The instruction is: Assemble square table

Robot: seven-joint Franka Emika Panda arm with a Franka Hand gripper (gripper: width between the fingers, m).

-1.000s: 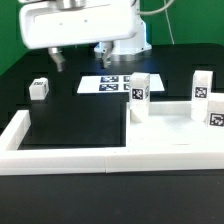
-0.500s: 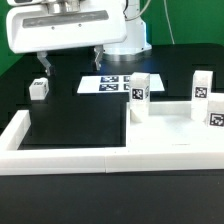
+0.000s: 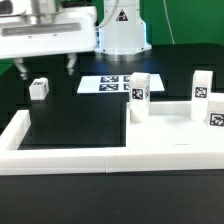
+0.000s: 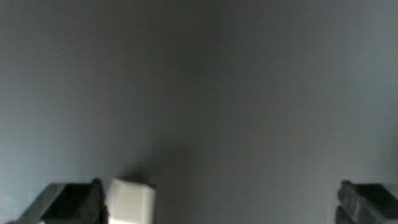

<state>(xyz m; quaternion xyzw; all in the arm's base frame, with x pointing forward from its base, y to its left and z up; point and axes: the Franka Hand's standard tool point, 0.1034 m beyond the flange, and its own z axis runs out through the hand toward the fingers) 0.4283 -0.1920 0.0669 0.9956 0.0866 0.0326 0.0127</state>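
A black table (image 3: 70,125) carries everything. Directly under the gripper (image 3: 45,67) lies a small white tagged leg (image 3: 39,89). To its exterior-view right lies the flat marker board (image 3: 105,85), then the square tabletop (image 3: 165,125). A white fence (image 3: 60,158) borders the near edge.

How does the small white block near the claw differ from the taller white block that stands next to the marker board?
The small block is low and squat; the taller block is upright and higher. The small block stands alone on the black table, below the open claw; the taller block stands by the white slab, far from the claw. Both are white and carry black-and-white tags.
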